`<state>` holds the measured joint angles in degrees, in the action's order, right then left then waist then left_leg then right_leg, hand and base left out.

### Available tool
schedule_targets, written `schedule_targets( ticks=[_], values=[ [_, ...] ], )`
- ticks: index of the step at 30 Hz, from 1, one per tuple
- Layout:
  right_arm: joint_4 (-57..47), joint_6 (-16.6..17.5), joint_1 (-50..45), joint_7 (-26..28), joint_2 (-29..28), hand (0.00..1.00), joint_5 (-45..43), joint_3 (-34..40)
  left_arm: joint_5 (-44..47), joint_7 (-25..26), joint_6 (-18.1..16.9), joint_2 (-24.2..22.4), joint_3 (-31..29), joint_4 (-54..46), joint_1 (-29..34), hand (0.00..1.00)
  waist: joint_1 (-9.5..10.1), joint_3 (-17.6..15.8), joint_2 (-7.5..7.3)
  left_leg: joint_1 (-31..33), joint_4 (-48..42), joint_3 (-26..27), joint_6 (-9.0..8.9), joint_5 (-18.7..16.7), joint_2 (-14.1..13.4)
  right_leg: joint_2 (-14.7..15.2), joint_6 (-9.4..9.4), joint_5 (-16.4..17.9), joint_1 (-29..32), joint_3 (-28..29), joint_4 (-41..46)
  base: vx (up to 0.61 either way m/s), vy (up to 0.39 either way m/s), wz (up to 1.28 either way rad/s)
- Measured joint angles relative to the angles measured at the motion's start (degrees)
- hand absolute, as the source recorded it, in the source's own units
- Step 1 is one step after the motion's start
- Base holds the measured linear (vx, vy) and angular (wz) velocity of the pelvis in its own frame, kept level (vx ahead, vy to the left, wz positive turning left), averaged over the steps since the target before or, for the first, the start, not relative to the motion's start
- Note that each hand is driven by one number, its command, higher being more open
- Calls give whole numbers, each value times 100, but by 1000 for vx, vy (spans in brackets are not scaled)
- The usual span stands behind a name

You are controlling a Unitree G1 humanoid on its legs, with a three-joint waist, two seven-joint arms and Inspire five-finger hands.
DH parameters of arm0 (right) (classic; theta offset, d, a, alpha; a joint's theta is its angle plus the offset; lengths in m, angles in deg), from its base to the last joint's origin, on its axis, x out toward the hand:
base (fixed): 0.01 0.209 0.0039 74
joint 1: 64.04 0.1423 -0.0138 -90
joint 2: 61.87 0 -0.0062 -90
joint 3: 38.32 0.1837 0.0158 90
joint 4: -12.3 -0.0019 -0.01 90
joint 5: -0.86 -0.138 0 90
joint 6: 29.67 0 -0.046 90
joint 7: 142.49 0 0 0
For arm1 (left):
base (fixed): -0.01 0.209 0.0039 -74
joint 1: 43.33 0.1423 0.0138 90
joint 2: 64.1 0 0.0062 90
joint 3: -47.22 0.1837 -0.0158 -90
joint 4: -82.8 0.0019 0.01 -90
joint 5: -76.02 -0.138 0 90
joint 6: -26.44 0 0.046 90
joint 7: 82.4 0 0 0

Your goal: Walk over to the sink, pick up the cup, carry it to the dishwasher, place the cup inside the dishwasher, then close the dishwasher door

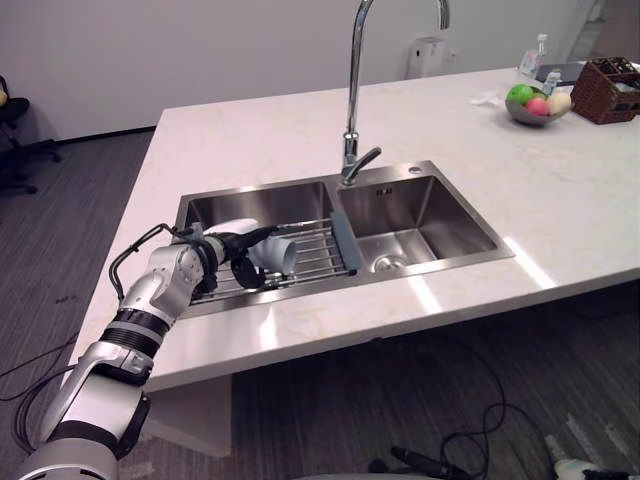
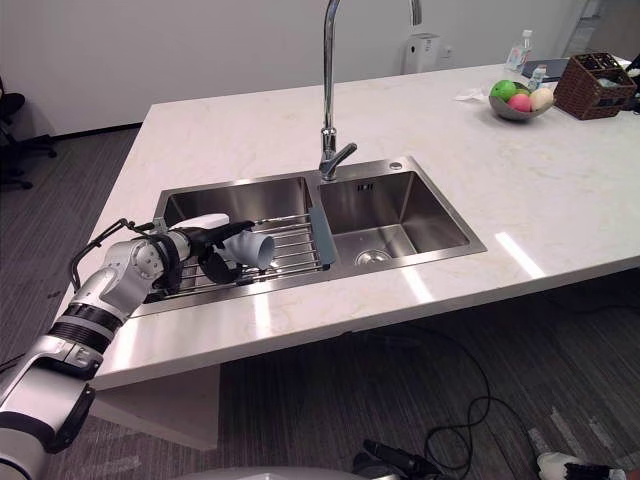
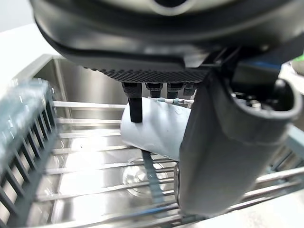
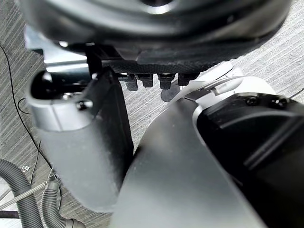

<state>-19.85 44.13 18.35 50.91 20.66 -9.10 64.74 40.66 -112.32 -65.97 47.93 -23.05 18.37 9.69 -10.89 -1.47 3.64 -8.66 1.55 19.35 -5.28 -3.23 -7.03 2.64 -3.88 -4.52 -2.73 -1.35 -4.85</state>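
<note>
- About to grasp: left hand (image 1: 222,250) is open round the pale grey-blue plastic cup (image 1: 283,254), which lies sideways on the wire rack (image 1: 320,250) over the steel sink (image 1: 440,215).
- Right hand (image 4: 80,142): open and empty.
- Risk: the hold may be shallow, so the cup may roll off on lifting.

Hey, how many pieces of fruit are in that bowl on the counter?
3 in the bowl: a green one at the left, a pink one in the middle, a pale one at the right. Others may be hidden underneath.

Pale counter (image 1: 250,130) holds a double sink (image 1: 455,225), a fruit bowl (image 1: 535,118) and a wicker basket (image 1: 600,102).
</note>
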Motion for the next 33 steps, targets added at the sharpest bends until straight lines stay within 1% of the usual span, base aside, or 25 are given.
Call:
schedule_targets(
  ticks=[2,6,10,13,15,16,18,21,24,26,30,33],
  values=[
    [1,23,-14,0,1,100,0,0,-192,18,-161,55,26,-184,-77,100,32,0,0,0,21,-6,2,2,6,-5,0,0,3,-17,1,0,0,0],
    [5,56,-16,0,3,100,-1,-1,-293,211,-238,121,85,-318,-200,100,33,0,0,4,33,-7,2,2,15,-7,0,-1,-6,-37,2,0,0,0],
    [13,73,-17,0,5,100,-1,-8,-383,835,-315,121,160,-337,-222,100,33,0,-1,4,28,-5,2,2,18,16,2,-1,-7,-41,2,-30,-16,0],
    [12,84,-19,0,10,100,0,-26,-524,1144,-349,111,310,-335,-219,100,36,-7,-11,3,23,-3,2,2,17,17,7,2,-6,-42,2,-55,-31,0],
    [8,96,-20,-1,32,100,0,-95,-651,1290,-362,29,331,-329,-194,100,36,-12,-17,1,23,2,2,2,16,16,10,4,4,-38,2,-59,-38,-1],
    [-2,102,-18,-2,43,100,3,-129,-765,1458,-363,-61,331,-320,-155,100,35,-13,-20,-2,27,9,2,1,15,12,11,5,9,-32,2,-43,-31,-2],
    [-3,116,-16,-4,45,100,3,-151,-916,1637,-377,-142,336,-279,-102,100,26,-14,-21,-3,36,31,2,0,11,-8,11,5,21,-12,2,-15,-18,-6],
    [-21,148,-8,-6,49,100,4,-216,-1172,1856,-339,-235,350,-205,32,100,-28,-14,-21,-9,65,91,-1,-1,5,-22,13,1,44,45,2,-3,-4,-10],
    [-22,164,-1,-6,40,100,8,-223,-1350,2002,-260,-321,543,30,69,100,-71,-15,-20,-34,69,146,-3,-17,2,-48,15,-1,45,91,2,-15,-22,-10],
    [-24,175,8,-4,31,100,10,-224,-1427,2135,-195,-410,569,224,135,100,-115,-15,-20,-46,67,182,-7,-31,1,-51,16,-2,51,125,2,-32,-28,-8],
    [-24,182,7,-2,31,100,15,-225,-1562,2320,-8,-497,568,241,223,100,-117,-16,-22,-42,58,207,-9,-43,-4,-56,17,-2,68,150,2,-43,-33,-3],
    [-29,186,7,5,31,100,18,-226,-1651,2356,107,-542,554,385,226,100,-126,-15,-20,-42,48,257,-14,-58,-11,-67,18,-2,91,202,1,-48,-36,-9]
  ],
)
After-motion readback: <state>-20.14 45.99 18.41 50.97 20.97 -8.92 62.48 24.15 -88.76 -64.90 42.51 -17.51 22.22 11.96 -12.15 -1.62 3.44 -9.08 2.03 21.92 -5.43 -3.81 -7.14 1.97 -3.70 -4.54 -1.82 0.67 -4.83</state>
